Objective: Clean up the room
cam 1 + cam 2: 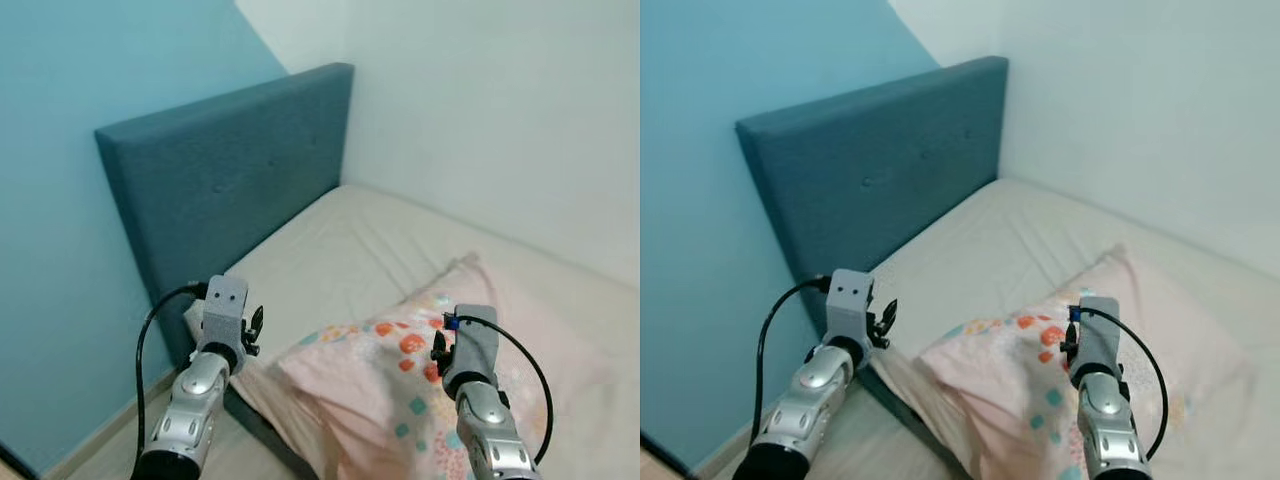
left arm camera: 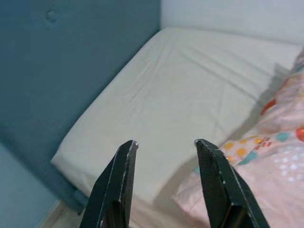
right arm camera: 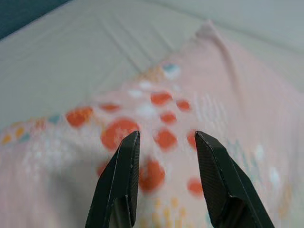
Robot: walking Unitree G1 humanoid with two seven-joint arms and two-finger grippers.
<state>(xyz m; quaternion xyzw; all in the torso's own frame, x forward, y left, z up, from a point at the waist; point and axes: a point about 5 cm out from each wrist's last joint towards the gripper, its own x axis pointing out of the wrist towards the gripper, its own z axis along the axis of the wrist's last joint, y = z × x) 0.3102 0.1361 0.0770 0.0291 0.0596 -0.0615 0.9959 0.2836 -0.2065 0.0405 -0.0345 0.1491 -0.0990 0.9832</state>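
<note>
Left eye view looks down on a bed (image 1: 350, 250) with a beige sheet, set against a dark blue headboard (image 1: 230, 170). A pink pillow (image 1: 400, 390) with orange and teal spots lies on the mattress near the bed's near edge. The left gripper (image 2: 164, 156) hovers by the pillow's corner, fingers spread and empty. The right gripper (image 3: 164, 147) hangs over the pillow's spotted part, fingers parted, seemingly holding nothing, though that close view is blurred.
</note>
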